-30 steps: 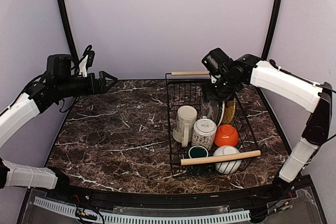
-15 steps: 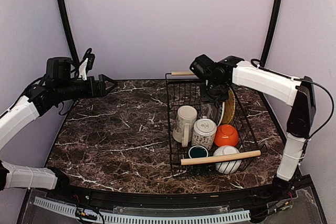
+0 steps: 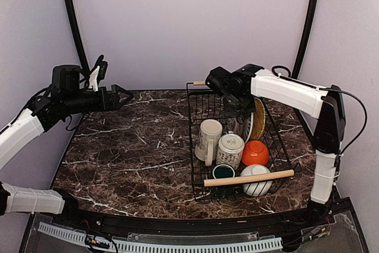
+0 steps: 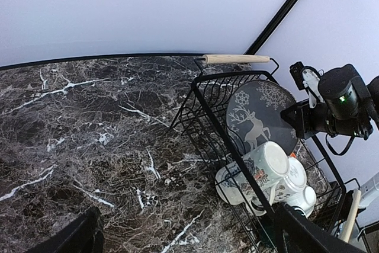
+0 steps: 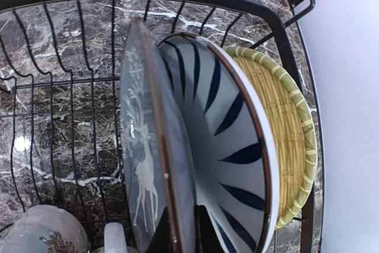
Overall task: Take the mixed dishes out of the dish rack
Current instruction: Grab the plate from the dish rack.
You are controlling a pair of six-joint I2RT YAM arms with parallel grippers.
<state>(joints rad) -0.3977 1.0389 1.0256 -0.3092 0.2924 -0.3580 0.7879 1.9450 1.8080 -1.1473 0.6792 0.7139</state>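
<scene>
Surveying from the largest item down.

Dark marble table [image 3: 130,146], carrying the dish rack [image 3: 190,122] on its right half. Rack fully loaded, with no dish seen outside it.

Far end of rack, three plates upright on edge and packed close:
- grey deer-print plate [image 5: 142,164], nearest the mugs
- white plate with dark radial stripes [image 5: 219,146], in the middle
- straw-coloured woven plate [image 5: 290,128], against the rack's right-hand wall

Middle of rack: cream mug [image 3: 208,137] beside patterned white mug [image 3: 230,148], with orange bowl [image 3: 255,153] to their right.

Near end: white bowl [image 3: 257,182] under the wooden handle, small dark green cup [image 3: 223,171] beside it.

Step in hand, as judged: gripping the grey plate, first pick under way.

Right gripper [image 3: 238,102] at the rack's far end, closed on the grey plate's rim. Its jaws stand nearly together, masked by the wrist from above. Grey plate's rim roughly central under the wrist camera.

Next move calls for lifting the grey plate alone, gaps between plates being tight, straight up and clear of the wires.

Left gripper [image 3: 121,95] held high over the table's far left, well apart from the rack, fingers spread, holding nothing.
</scene>
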